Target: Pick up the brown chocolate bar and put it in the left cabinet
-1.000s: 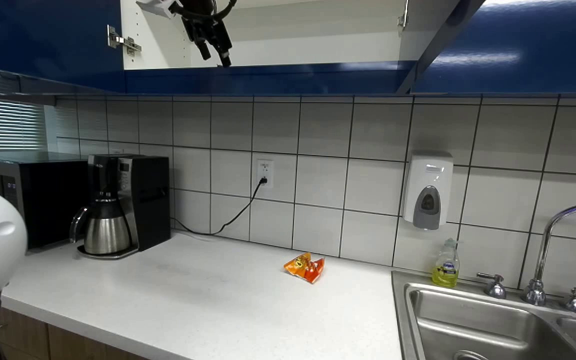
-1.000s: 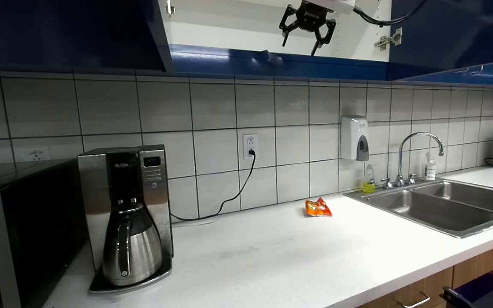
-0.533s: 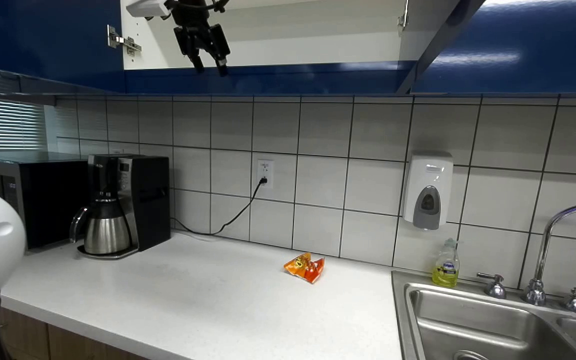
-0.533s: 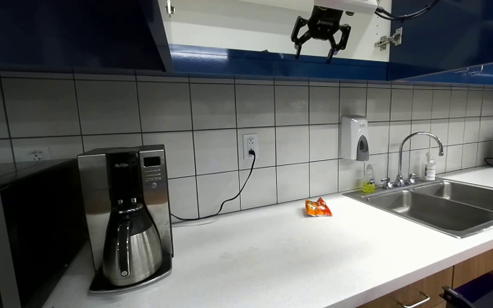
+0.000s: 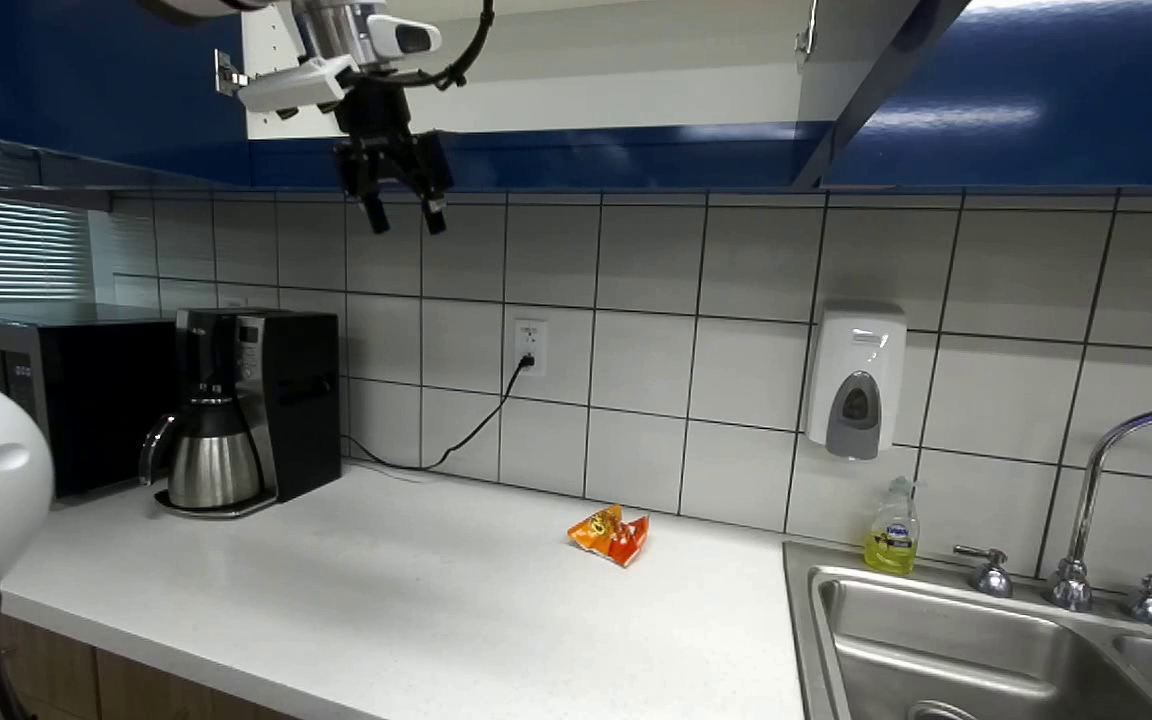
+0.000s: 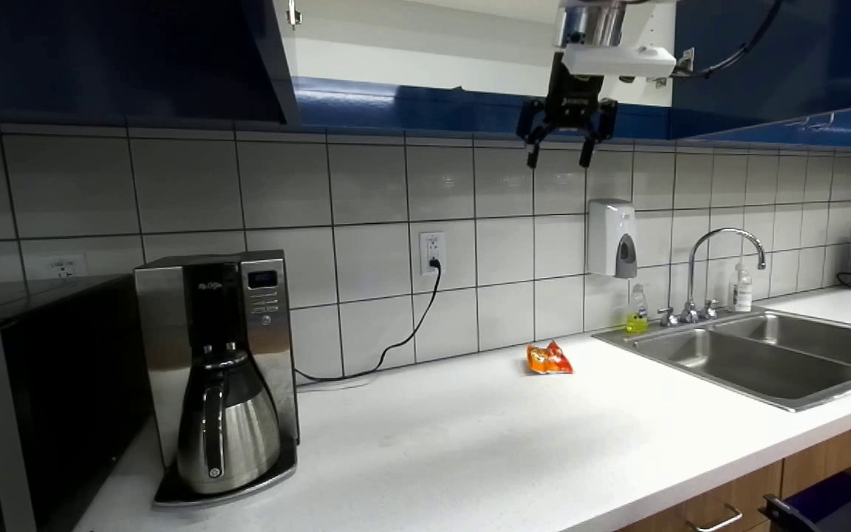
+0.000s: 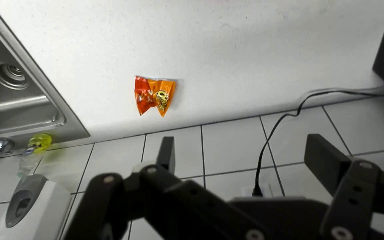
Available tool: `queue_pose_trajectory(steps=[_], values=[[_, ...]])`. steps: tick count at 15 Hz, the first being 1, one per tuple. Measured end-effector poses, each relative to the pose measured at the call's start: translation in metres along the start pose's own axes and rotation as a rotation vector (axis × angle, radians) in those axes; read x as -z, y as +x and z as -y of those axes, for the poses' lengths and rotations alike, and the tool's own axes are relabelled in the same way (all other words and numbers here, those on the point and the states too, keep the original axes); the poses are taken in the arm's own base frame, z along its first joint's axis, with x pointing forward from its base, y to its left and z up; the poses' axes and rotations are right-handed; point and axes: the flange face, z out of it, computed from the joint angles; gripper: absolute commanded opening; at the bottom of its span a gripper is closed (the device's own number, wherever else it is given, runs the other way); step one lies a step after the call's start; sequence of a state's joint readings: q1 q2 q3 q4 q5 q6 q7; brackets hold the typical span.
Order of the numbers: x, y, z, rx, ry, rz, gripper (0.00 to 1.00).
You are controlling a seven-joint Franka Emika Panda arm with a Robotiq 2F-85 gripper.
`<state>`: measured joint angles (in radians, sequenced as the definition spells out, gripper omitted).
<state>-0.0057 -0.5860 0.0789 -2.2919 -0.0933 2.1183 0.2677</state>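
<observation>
The brown chocolate bar is not recognisable in any view. A tiny dark shape (image 6: 457,89) shows at the bottom edge of the open overhead cabinet in an exterior view, too small to identify. The left cabinet, with its white interior (image 5: 616,95) and dark blue lower edge, stands open in both exterior views (image 6: 396,55). The deeper parts of its interior are cut off at the top. My gripper (image 5: 405,222) hangs fingers down, its tips just below the cabinet's lower edge in both exterior views (image 6: 559,159). In the wrist view its fingers (image 7: 238,150) are apart with nothing between them.
An orange-yellow snack packet (image 5: 609,536) lies on the white counter (image 5: 416,610). A coffee maker (image 6: 219,369) and microwave (image 6: 34,399) stand at one end. A sink (image 6: 750,355), soap bottle (image 5: 893,530) and wall dispenser (image 5: 856,380) are at the other. Open cabinet doors (image 5: 86,90) flank the arm.
My gripper has moved down from in front of the cabinet opening to below its lower edge, staying open. More of the arm has come into view. The packet and the cabinet have not moved.
</observation>
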Motion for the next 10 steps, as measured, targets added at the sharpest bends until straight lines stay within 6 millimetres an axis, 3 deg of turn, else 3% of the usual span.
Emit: queue_pose_trajectory(steps=[7,10], values=[[-0.144,-0.061,0.019,0.148,0.005,0.158,1.0],[-0.193,-0.087,0.019,0.163,0.009,0.21,1.0]])
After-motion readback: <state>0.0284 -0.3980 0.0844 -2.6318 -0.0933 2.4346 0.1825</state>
